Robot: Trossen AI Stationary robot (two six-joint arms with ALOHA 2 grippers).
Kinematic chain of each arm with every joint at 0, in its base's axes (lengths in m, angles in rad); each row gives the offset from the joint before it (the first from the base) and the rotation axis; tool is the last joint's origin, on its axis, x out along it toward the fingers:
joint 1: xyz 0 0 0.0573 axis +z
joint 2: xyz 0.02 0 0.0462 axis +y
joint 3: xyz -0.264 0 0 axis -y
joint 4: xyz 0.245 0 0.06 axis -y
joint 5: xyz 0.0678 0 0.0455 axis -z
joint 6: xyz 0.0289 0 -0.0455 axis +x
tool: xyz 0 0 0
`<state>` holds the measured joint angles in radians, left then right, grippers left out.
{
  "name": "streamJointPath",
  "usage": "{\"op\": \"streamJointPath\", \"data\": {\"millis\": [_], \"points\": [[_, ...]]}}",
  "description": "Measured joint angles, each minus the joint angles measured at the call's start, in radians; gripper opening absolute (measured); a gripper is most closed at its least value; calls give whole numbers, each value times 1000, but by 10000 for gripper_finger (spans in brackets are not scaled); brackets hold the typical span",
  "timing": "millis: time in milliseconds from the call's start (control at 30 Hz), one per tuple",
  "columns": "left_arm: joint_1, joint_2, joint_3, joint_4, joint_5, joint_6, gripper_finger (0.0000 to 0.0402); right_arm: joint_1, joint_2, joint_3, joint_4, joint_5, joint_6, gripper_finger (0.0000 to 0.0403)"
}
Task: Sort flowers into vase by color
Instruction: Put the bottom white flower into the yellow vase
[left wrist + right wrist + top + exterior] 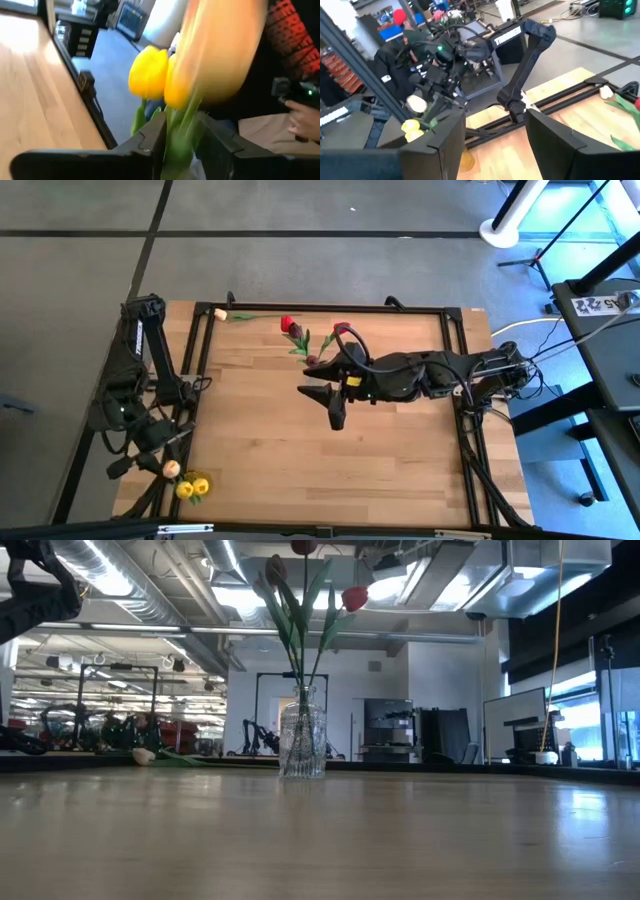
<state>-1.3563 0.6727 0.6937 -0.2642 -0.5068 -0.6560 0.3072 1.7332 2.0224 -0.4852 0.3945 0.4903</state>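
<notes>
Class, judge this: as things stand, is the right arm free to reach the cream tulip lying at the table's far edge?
Probably yes. The right gripper hangs open and empty over mid-table, and the cream tulip lies alone on bare wood. The vase with red tulips stands near the path, so some care is needed.

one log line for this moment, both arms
left gripper: slightly open at peach tulip's stem, table's near-left corner | right gripper: open, empty, mid-table | vase: red tulips in | cream tulip: far edge
</notes>
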Motion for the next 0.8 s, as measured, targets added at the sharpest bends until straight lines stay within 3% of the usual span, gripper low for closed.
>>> {"op": "streamJointPath", "data": {"millis": [367,800], "points": [[0,0,110,-150,139,-210,138,0,0,0,-23,-48,-61,205],[18,47,124,-261,50,-316,139,1,0,0,-44,-101,-122,205]]}}
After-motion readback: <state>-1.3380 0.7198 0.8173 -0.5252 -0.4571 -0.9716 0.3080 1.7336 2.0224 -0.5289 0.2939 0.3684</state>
